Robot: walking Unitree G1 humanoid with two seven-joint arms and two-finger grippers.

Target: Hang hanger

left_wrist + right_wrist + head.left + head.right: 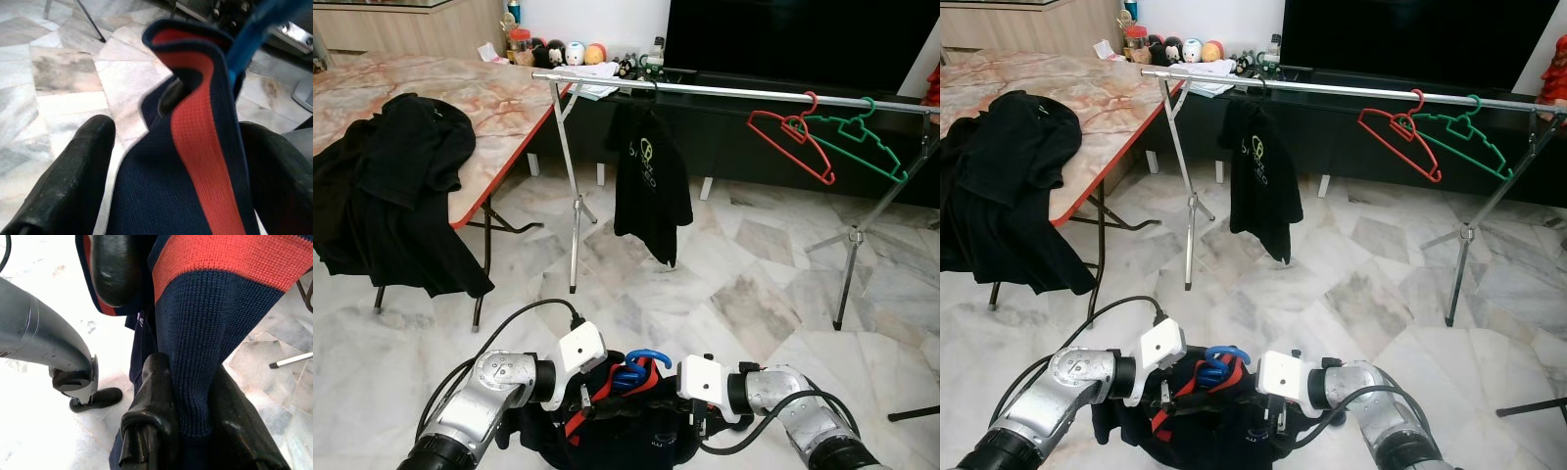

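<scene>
Hanger, blue, sits low between both arms with a navy, red-striped garment draped on it. Left hand is open around the garment's collar; the cloth passes between its fingers. Right hand is clenched on navy knit, seen in the right wrist view. Only the right hand grips the garment now. Rail stands ahead, well apart, already carrying a black shirt, a red hanger and a green hanger; free rail lies between them.
</scene>
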